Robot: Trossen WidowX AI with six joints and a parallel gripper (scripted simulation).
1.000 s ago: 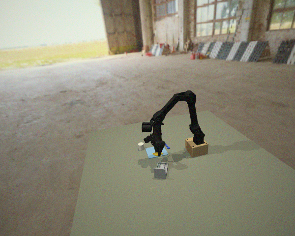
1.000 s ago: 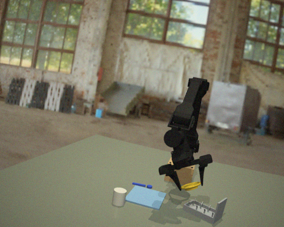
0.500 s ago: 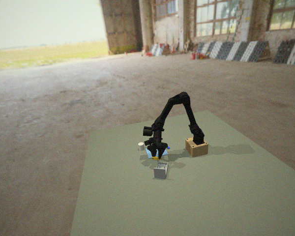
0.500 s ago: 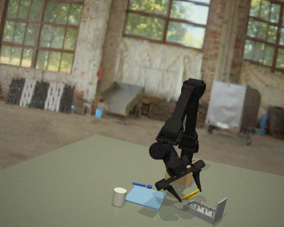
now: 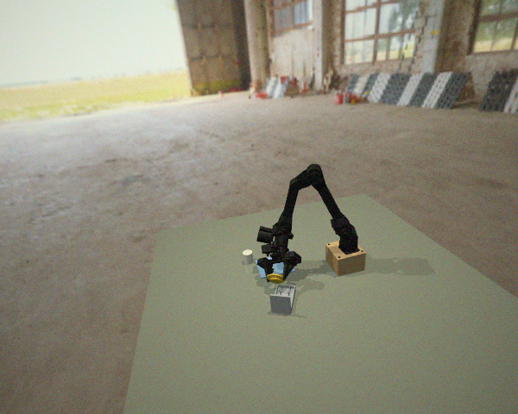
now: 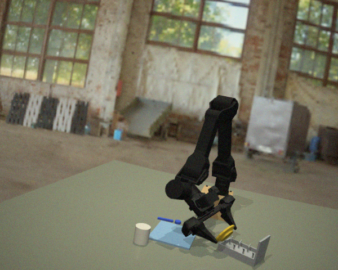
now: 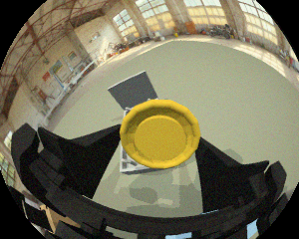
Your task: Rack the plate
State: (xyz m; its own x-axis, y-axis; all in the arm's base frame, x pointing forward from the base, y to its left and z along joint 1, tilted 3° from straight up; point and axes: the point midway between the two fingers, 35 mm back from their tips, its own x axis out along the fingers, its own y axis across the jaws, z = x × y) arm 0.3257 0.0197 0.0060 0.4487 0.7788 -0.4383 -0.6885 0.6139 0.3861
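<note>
The yellow plate (image 5: 275, 278) (image 6: 225, 233) (image 7: 160, 134) is held across its rim between the fingertips of my gripper (image 5: 275, 277) (image 6: 226, 234) (image 7: 160, 134), which is shut on it with the fingers wide apart. The plate is tilted in the exterior view. The grey dish rack (image 5: 281, 304) (image 6: 261, 250) (image 7: 135, 91) stands on the mat, with a tall end plate and small upright rails inside. The plate is close to the rack's end away from that tall plate, at about rail height or above; the exact gap cannot be told. In the wrist view the plate hides part of the rack.
A light blue board (image 5: 262, 270) (image 6: 169, 234) lies beside the rack. A cream cylinder (image 5: 248, 256) (image 6: 141, 234) stands at the board's far side from the rack. A blue stick (image 6: 165, 219) and a small blue round piece (image 6: 177, 221) lie behind the board. The arm's wooden base (image 5: 349, 264) stands behind.
</note>
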